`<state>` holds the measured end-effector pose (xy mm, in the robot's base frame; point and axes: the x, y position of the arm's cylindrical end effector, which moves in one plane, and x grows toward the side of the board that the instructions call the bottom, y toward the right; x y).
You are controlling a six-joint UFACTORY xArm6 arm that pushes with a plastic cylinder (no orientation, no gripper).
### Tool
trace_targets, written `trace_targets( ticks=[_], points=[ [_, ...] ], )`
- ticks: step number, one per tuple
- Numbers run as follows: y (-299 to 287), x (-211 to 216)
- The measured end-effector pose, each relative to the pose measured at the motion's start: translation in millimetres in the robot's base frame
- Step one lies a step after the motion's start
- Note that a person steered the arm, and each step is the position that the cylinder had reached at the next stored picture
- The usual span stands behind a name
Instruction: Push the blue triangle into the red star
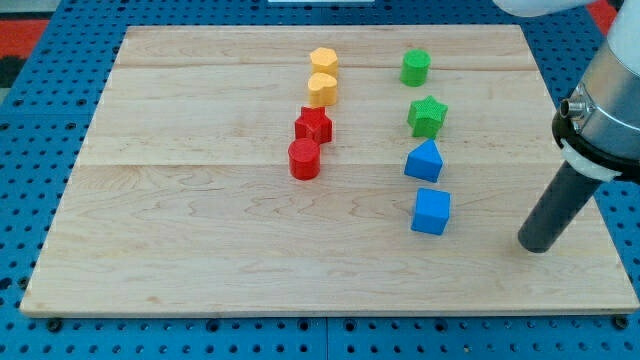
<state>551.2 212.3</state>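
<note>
The blue triangle lies right of the board's middle. The red star lies to its left and a little higher, with a red cylinder touching it just below. My tip rests on the wooden board near its right edge, to the right of and below the blue triangle, well apart from it. A blue cube lies between the triangle and my tip's height, left of the tip.
A green star sits just above the blue triangle and a green cylinder above that. Two yellow blocks stand in a column above the red star. Blue pegboard surrounds the board.
</note>
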Motion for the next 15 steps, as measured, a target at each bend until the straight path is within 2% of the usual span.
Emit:
trace_targets(
  ticks=[2, 4, 7, 11, 12, 14, 15],
  points=[
    [4, -12],
    [15, -61],
    [26, -95],
    [26, -99],
    [19, -90],
    [-72, -88],
    [-87, -88]
  ],
)
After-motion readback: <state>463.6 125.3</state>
